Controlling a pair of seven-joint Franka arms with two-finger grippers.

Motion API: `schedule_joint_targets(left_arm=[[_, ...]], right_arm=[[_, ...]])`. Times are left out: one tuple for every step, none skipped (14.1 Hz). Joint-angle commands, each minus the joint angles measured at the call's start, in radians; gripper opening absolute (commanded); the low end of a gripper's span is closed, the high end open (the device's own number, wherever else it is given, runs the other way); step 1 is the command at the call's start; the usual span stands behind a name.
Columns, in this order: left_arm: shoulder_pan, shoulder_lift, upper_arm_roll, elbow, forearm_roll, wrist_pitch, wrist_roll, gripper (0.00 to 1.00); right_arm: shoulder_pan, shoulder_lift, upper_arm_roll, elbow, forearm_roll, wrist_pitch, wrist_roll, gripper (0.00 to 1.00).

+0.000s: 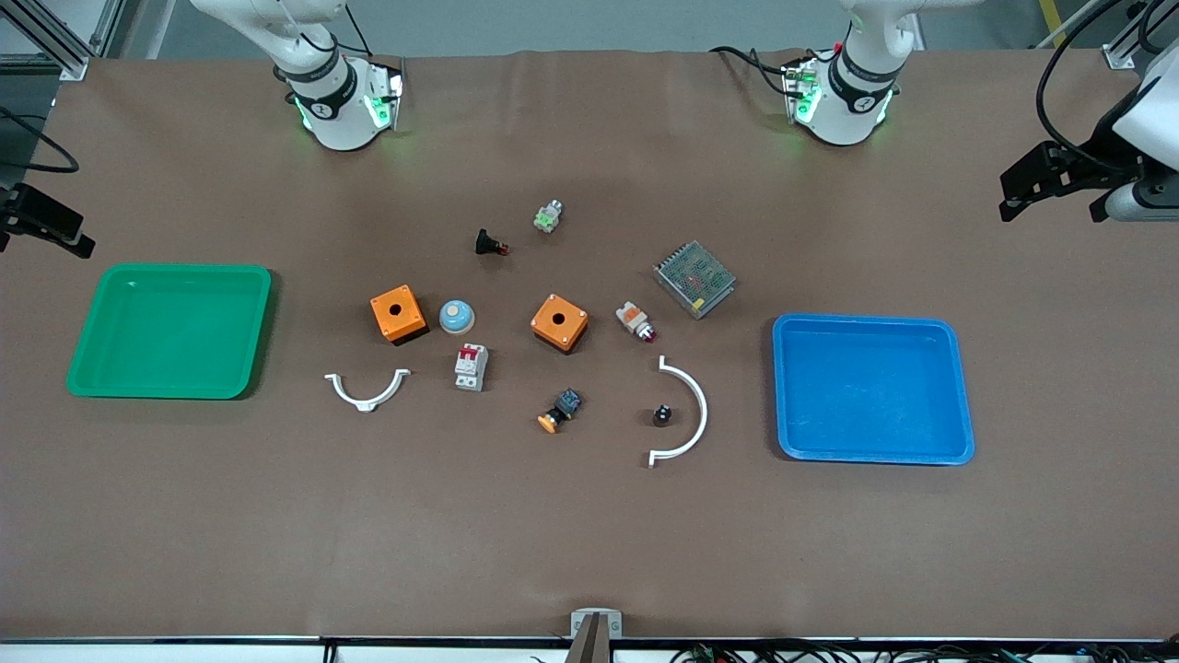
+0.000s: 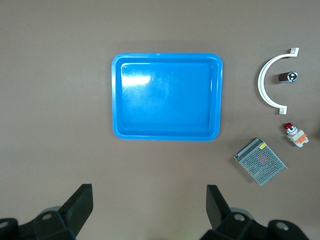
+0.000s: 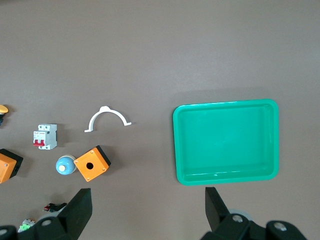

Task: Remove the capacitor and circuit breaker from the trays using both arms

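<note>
The capacitor (image 1: 661, 414), a tiny black cylinder with a lighter end face, lies inside a white curved bracket (image 1: 693, 405); it also shows in the left wrist view (image 2: 287, 77). The breaker (image 1: 471, 366), white and grey with red levers, lies near the table's middle and shows in the right wrist view (image 3: 44, 136). My left gripper (image 2: 149, 210) is open and empty, high over bare table beside the blue tray (image 2: 116, 95), at the front view's edge (image 1: 1055, 189). My right gripper (image 3: 147, 212) is open and empty, high beside the green tray (image 3: 176, 145), partly in the front view (image 1: 55, 226).
The green tray (image 1: 170, 271) lies at the right arm's end, the blue tray (image 1: 866, 321) at the left arm's end. Between them lie two orange boxes (image 1: 398, 313) (image 1: 559, 322), a blue dome button (image 1: 457, 316), a mesh metal box (image 1: 694, 278), several small buttons and a second white bracket (image 1: 367, 389).
</note>
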Motion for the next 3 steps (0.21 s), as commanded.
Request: schedule_joint_targets(left_arm=[[0.012, -0.011, -0.005, 0.005, -0.015, -0.008, 0.027, 1.0], [0.012, -0.011, -0.005, 0.005, -0.015, -0.008, 0.027, 1.0], [0.012, -0.011, -0.005, 0.005, -0.015, -0.008, 0.025, 1.0]], right_arm=[[-0.016, 0.007, 0.015, 0.025, -0.011, -0.005, 0.0, 1.0], [-0.016, 0.007, 0.015, 0.025, -0.011, -0.003, 0.0, 1.0], [-0.016, 0.007, 0.015, 0.025, -0.011, -0.003, 0.0, 1.0]])
